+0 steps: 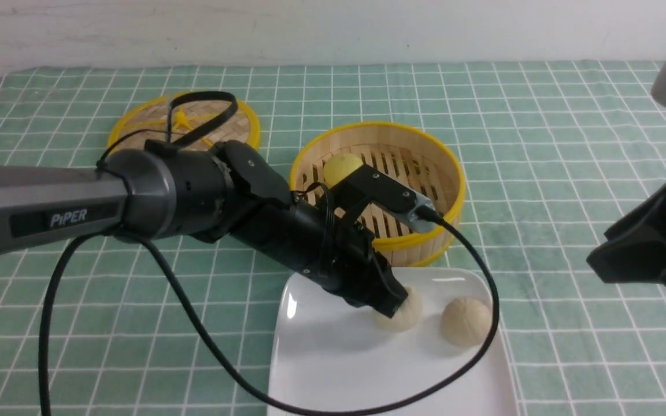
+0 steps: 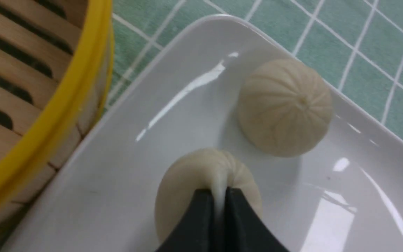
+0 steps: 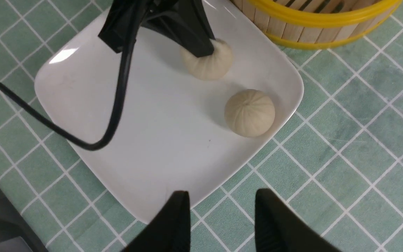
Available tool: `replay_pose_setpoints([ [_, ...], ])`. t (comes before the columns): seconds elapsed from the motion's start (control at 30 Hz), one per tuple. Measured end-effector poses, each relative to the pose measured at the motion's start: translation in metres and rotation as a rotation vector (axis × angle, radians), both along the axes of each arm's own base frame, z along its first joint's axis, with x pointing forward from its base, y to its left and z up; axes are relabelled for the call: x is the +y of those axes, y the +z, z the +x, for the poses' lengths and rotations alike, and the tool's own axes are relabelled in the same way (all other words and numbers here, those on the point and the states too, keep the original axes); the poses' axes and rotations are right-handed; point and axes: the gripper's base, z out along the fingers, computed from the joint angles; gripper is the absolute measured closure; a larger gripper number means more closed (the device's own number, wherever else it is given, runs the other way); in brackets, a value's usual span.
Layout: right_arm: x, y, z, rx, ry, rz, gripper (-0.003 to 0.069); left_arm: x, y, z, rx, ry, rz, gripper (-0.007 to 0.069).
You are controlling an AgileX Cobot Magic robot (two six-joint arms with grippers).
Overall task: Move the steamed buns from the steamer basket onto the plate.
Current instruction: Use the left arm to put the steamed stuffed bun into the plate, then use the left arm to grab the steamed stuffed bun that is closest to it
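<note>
Pinching cream bun (image 2: 187, 175) on plate (image 2: 124, 175), left arm (image 1: 67, 216) marked PiPER

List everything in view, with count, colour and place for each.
plate: one, white, nearest the robot
steamer basket: one, wood with yellow rims, behind plate
held bun: one, cream, at the plate
free bun: one, cream, on the plate
yellow bun: one, yellow, in the steamer basket
lid: one, yellow-rimmed, left of steamer basket
tablecloth: one, green checked, under everything
left gripper: one, black, shut on held bun
right gripper: one, black, open, right of plate
</note>
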Motion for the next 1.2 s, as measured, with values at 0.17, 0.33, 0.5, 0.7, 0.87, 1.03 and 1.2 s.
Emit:
replay_pose_setpoints([
  [0.17, 0.000, 0.000, -0.001, 0.006, 0.002, 0.000, 0.0384, 0.001, -0.001, 0.001, -0.019, -0.004, 0.016, 0.0559],
  [0.33, 0.000, 0.000, -0.001, 0.007, 0.003, 0.002, 0.0384, 0.001, -0.001, -0.001, -0.003, -0.021, 0.015, 0.0473],
  [0.5, 0.001, 0.000, -0.001, 0.006, 0.002, 0.009, 0.0384, 0.000, -0.001, -0.004, 0.024, -0.048, 0.013, 0.0370],
  [0.7, 0.001, 0.000, -0.001, 0.007, 0.002, 0.013, 0.0384, 0.000, -0.001, -0.008, 0.051, -0.076, 0.013, 0.0234],
  [0.87, 0.001, 0.000, -0.001, 0.011, 0.004, 0.012, 0.0384, 0.004, 0.010, -0.004, -0.048, -0.066, 0.042, 0.0192],
  [1.03, 0.001, 0.000, -0.002, 0.020, 0.008, 0.008, 0.0384, 0.014, 0.051, -0.001, -0.282, -0.017, 0.051, 0.0190],
  [1.2, 0.001, 0.000, -0.002, 0.024, 0.009, 0.007, 0.0384, 0.029, 0.111, -0.011, -0.458, 0.116, -0.045, 0.0190],
])
